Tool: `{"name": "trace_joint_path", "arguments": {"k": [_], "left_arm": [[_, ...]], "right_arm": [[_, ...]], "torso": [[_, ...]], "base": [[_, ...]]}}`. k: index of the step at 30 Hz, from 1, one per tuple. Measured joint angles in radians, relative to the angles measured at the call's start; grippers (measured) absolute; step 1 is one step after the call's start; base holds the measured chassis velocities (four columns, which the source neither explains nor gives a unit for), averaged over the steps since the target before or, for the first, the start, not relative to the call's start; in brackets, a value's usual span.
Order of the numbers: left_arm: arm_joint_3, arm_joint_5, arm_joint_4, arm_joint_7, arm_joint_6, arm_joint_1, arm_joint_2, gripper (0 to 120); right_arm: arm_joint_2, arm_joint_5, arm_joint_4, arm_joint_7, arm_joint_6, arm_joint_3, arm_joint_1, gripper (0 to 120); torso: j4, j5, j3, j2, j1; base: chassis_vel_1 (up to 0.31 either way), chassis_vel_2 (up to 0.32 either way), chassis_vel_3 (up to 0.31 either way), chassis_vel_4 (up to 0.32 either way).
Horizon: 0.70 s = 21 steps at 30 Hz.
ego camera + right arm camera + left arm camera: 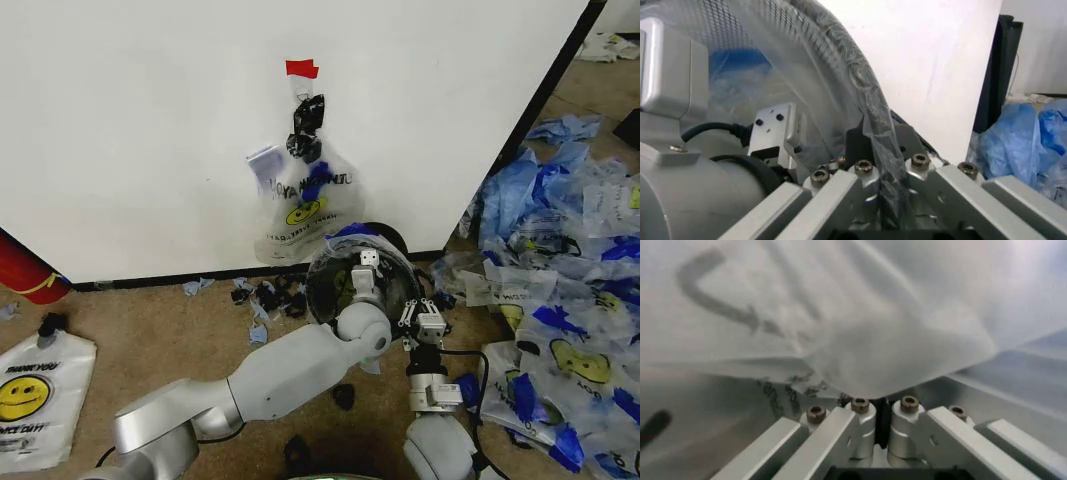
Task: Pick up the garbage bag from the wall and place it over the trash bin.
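Note:
A see-through garbage bag (305, 205) with a yellow smiley hangs on the white wall (150, 120) under a red tape piece (301, 68). Below it the black wire-mesh trash bin (392, 239) lies tilted toward me. Another thin see-through bag (330, 285) covers its mouth. My left gripper (367, 265) reaches into the bin and is shut on a fold of that film (893, 355). At the bin's right rim my right gripper (428, 308) is shut on the mesh rim (860, 85), with the film (773, 75) draped over it.
A heap of blue and see-through bags (560, 300) covers the floor on the right. A white THANK YOU bag (35, 400) lies at the left, near a red cylinder (25, 270). Dark scraps (270, 295) litter the wall's base.

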Motion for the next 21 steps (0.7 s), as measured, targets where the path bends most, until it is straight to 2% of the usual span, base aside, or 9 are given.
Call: {"name": "trace_joint_path", "arguments": {"k": [9,12,21], "left_arm": [[0.03,-0.029,-0.06,-0.027,0.019,0.0,0.013,0],[0.034,-0.037,-0.085,-0.05,0.023,0.009,0.022,0],[-0.009,-0.046,-0.064,-0.072,0.02,-0.013,0.002,0]], "right_arm": [[-0.003,0.028,-0.005,0.008,-0.003,0.015,0.003,0],[-0.003,0.036,-0.009,0.009,-0.006,0.015,0.01,0],[0.006,0.016,-0.016,0.0,0.004,0.002,-0.012,0]], "torso": [[-0.0003,0.0,0.0,0.0,0.0],[0.0003,0.0,0.0,0.0,0.0],[-0.0002,0.0,0.0,0.0,0.0]], "base": [[0.0,0.0,0.0,0.0],[0.0,0.0,0.0,0.0],[0.0,0.0,0.0,0.0]]}}
